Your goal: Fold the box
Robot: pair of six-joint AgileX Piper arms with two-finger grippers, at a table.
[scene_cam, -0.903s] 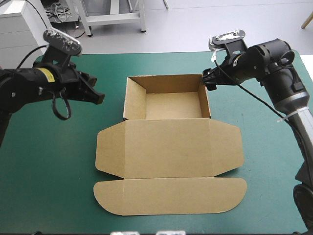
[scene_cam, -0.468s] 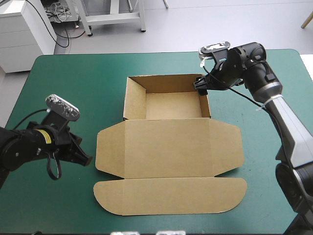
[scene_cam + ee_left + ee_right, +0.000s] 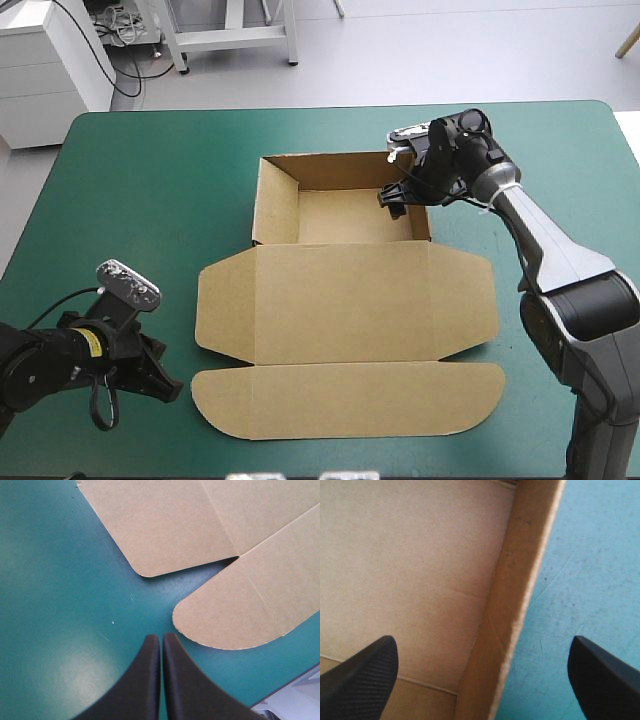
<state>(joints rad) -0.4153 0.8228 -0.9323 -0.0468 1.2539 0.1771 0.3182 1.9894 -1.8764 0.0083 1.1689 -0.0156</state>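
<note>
The brown box (image 3: 345,300) lies mid-table as an open tray (image 3: 350,215) with its lid (image 3: 345,305) flat toward the near edge. My right gripper (image 3: 393,197) is open astride the tray's right wall (image 3: 507,615), one finger (image 3: 365,672) inside over the floor and the other outside over the teal-green cover. At the near left, my left gripper (image 3: 170,385) is shut low over the cover. Its tip (image 3: 161,639) sits just short of the rounded corner of the lid's front flap (image 3: 235,610), apart from it.
Bare teal-green cover (image 3: 120,230) stretches left and right of the box. The table's near edge (image 3: 287,692) shows beside the left gripper. A white cabinet (image 3: 45,70) and metal frame legs stand beyond the far edge.
My left arm swung from the far left down to the near left, beside the front flap's corner. My right gripper moved in from the far right onto the tray's right wall.
</note>
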